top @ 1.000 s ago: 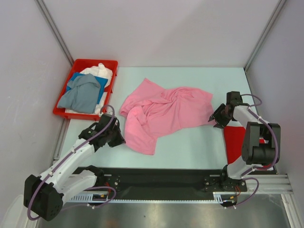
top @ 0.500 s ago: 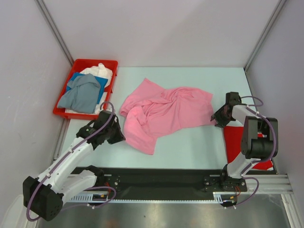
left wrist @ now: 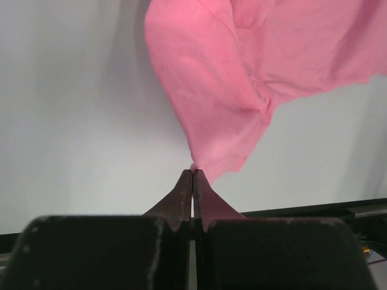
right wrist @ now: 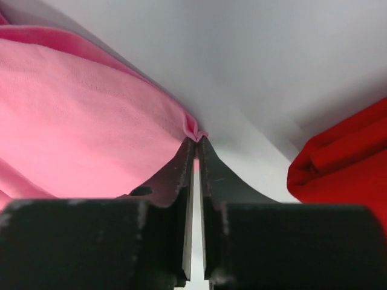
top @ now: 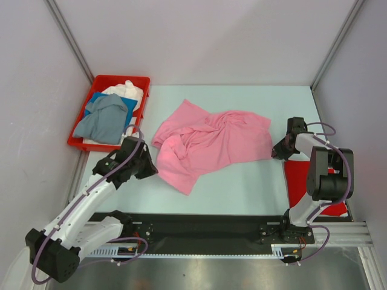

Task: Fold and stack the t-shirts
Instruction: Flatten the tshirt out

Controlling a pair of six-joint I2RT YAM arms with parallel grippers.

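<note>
A light pink t-shirt (top: 211, 142) lies crumpled and spread in the middle of the table. My left gripper (top: 152, 167) is shut on its near left edge; in the left wrist view the tips (left wrist: 193, 173) pinch a point of the pink cloth (left wrist: 242, 72). My right gripper (top: 276, 152) is shut on the shirt's right corner; in the right wrist view the tips (right wrist: 196, 141) pinch a fold of the pink cloth (right wrist: 91, 121). A folded red t-shirt (top: 300, 181) lies at the right, partly under the right arm, and also shows in the right wrist view (right wrist: 344, 163).
A red plastic bin (top: 119, 78) at the far left holds a grey-blue shirt (top: 103, 118), a blue one (top: 130, 106) and a white one (top: 127, 89). Walls close in on the left, back and right. A black rail (top: 199, 226) runs along the near edge.
My left arm has moved a little away from its base, holding the shirt's edge, and the near flap has shifted slightly. My right wrist has turned slightly, still on the corner.
</note>
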